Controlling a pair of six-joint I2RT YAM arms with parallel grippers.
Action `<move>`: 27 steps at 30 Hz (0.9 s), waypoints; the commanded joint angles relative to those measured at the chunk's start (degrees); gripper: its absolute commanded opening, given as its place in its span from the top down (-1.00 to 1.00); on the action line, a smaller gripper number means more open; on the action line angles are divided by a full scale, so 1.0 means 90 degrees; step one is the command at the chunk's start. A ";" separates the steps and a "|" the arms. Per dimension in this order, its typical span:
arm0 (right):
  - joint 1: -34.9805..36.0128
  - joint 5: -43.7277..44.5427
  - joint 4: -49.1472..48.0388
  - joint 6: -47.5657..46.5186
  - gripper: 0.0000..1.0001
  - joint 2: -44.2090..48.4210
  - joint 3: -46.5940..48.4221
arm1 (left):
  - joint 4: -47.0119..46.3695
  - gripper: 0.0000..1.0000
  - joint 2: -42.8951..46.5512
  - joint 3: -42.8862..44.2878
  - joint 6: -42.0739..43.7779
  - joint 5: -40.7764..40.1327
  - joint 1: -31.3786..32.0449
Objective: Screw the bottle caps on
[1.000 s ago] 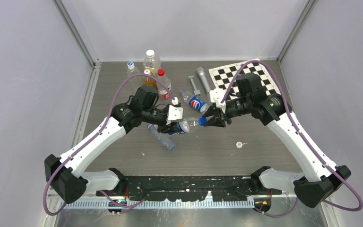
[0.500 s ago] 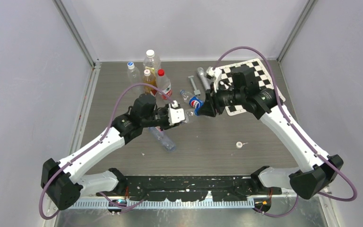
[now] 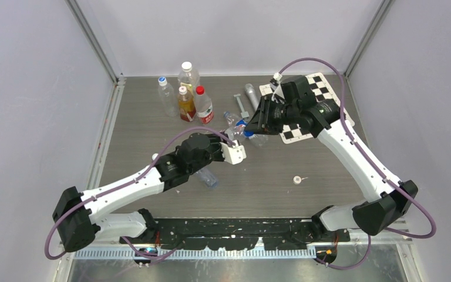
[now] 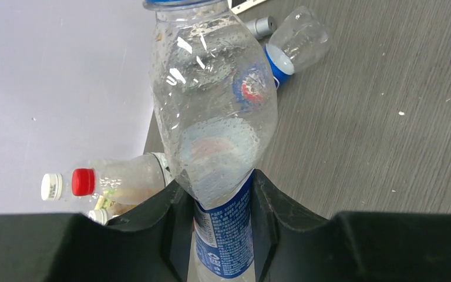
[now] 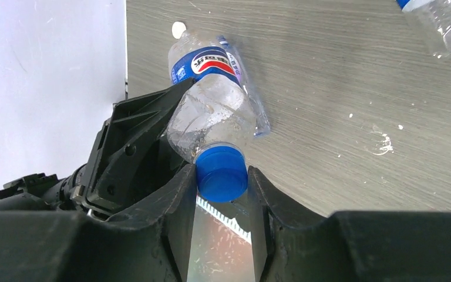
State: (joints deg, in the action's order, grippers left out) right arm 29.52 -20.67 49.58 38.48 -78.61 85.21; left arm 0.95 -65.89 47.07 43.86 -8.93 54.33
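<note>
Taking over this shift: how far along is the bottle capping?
Done: nothing clearly finished. In hand: left gripper clamps the held bottle; right gripper is shut on its blue cap at the neck. Left: the other blue-labelled bottle and plain bottle lie on the table, a white cap loose.

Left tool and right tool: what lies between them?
The clear bottle spans the stretch: the left tool grips its labelled body, and the right tool pinches its blue cap. The right wrist view shows this best.
</note>
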 commanded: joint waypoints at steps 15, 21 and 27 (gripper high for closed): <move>0.0031 -0.2182 -0.0701 -0.7551 -0.37 0.1891 -0.0938 | 0.3473 1.00 -0.0368 0.1953 -0.0798 0.4775 -0.1605; 0.0031 -0.2901 -0.0319 -0.8570 -0.28 0.1637 -0.0774 | 0.3852 1.00 -0.0647 0.2333 -0.0762 0.5403 -0.1610; 0.0049 -0.3214 0.0095 -0.9077 -0.22 0.1388 -0.0580 | 0.3899 1.00 -0.0763 0.2495 -0.0776 0.5510 -0.1605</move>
State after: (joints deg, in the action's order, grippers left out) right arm 29.63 -45.34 48.64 -36.99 -65.71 77.21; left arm 34.92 -72.60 66.54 36.67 36.82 40.10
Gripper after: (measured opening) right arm 0.617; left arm 0.365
